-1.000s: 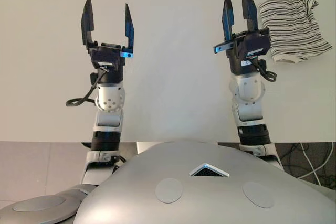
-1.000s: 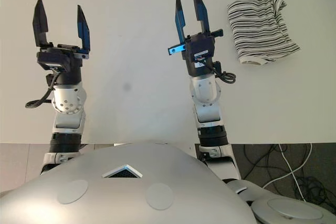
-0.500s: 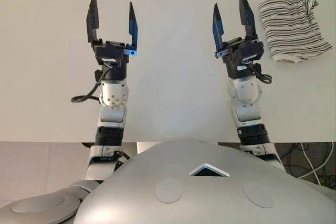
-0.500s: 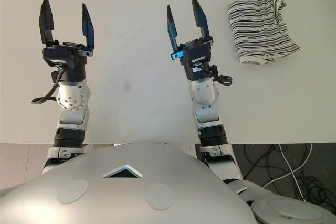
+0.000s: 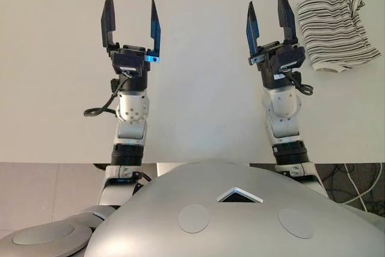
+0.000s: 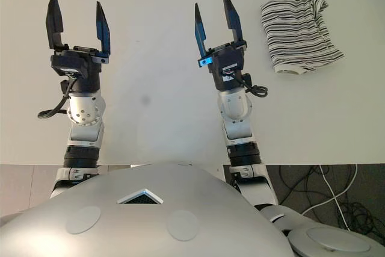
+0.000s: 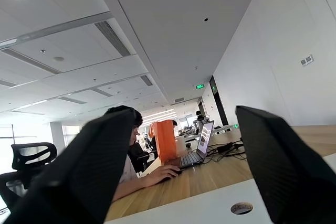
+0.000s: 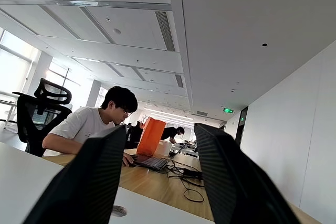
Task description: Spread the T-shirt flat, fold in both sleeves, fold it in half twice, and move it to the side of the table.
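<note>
Striped T-shirt (image 5: 335, 30) folded in a bundle at the far right of the white table (image 5: 198, 106), left gripper (image 5: 131, 14) wide open and holding nothing, right gripper (image 5: 269, 12) part open and holding nothing, just left of the shirt, not touching

I log the T-shirt (image 5: 335, 31) as white cloth with thin dark stripes, folded down into a small thick bundle, roughly rectangular, with uneven edges. A pale hem with a small opening shows along its near edge, and a loose corner pokes out at the far end. It lies on the white table (image 5: 198, 100), far off to my right.
</note>
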Robot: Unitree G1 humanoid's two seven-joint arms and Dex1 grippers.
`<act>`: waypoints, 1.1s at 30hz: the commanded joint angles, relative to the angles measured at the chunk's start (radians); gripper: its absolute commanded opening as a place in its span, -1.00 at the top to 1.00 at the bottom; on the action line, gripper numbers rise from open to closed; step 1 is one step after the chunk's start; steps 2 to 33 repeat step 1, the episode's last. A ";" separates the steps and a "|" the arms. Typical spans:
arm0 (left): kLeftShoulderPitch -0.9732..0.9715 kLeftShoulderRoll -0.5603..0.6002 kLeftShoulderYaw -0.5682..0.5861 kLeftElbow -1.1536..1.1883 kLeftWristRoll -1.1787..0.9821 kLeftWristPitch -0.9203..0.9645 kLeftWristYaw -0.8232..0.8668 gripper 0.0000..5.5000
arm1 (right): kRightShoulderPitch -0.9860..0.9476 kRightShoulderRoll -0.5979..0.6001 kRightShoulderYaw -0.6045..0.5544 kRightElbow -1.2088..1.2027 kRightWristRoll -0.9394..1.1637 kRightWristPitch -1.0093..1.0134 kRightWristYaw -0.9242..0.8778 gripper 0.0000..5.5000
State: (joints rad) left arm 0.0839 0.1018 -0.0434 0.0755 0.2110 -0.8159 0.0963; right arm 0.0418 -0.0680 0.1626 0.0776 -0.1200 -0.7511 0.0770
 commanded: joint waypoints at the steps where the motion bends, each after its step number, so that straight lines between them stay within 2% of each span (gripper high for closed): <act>1: -0.005 0.001 0.001 -0.007 0.016 0.000 -0.003 -0.29 | -0.010 0.001 -0.002 -0.004 -0.006 0.000 -0.001 0.12; 33: -0.005 0.001 0.001 -0.007 0.016 0.000 -0.003 -0.29 | -0.010 0.001 -0.002 -0.004 -0.006 0.000 -0.001 0.12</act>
